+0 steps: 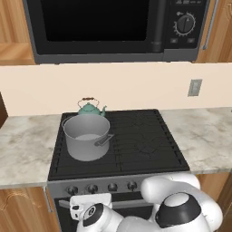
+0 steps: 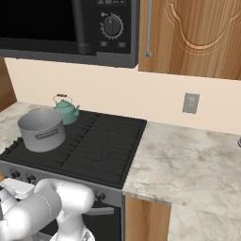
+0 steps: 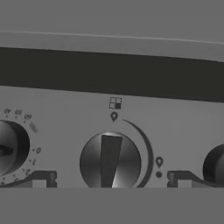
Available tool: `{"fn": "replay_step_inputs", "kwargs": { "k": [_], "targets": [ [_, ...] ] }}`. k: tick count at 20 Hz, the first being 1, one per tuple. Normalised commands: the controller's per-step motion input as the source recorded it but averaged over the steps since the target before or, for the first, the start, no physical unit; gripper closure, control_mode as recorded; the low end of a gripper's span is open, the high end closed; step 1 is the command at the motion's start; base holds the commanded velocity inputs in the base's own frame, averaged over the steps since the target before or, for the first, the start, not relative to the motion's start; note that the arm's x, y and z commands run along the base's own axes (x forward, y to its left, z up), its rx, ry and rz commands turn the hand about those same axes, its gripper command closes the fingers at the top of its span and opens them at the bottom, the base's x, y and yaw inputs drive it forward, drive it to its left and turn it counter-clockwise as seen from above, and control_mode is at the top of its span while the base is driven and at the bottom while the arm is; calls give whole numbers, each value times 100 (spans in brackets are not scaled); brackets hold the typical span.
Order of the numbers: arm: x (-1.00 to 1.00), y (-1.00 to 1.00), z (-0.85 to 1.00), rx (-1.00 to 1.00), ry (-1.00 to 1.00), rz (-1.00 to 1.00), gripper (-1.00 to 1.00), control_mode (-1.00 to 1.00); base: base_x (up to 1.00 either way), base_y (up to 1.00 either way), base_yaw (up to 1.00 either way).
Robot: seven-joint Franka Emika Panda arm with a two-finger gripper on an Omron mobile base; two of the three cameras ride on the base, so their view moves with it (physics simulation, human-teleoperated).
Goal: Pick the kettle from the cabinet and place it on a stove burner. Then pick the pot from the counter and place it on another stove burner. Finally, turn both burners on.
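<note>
Placement steps judged complete; knob step in hand.

Left base view, left to right: pale marble tabletop (image 1: 27, 145) flanking the black cooktop (image 1: 149, 140). Grey stockpot (image 1: 86, 136) seated on the front-left burner grate, upright, one loop handle facing right. Teal kettle (image 1: 90, 108) standing on the rear-left burner directly behind the pot, just beside or touching it; contact cannot be told. Row of round knobs (image 1: 102, 187) along the stove front below. White arm folded low before that panel, hand close to the left part of the row. Black microwave (image 1: 113, 27) above, wood-grain cabinet (image 1: 219, 31) at upper right, door closed.

Hand view, left to right: part of one knob at the left edge, then the centre knob (image 3: 110, 162) squarely ahead, pointer bar near upright and aimed close to the marker above it, so judged off. Gripper (image 3: 110, 178) spread fully wide, both finger tips flanking that knob with gaps either side, pinching nothing.

Next move calls for: advancing straight onto the centre knob, closing on it, then rotating. Which burner this knob governs: not certain from the small icon above.
</note>
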Motion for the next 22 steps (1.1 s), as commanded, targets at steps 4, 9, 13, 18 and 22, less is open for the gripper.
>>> {"fn": "replay_step_inputs", "kwargs": {
  "k": [4,9,13,18,22],
  "targets": [
    [8,0,-2,0,-3,0,-100,-100,0,0,0],
    [8,0,0,0,-1,0,-100,-100,0,0,0],
    [9,0,0,0,-1,0,-100,-100,0,0,0],
    [9,0,0,0,0,0,-100,-100,0,0,0],
    [12,0,-7,0,0,0,-100,-100,0,0,0]
  ]
}}
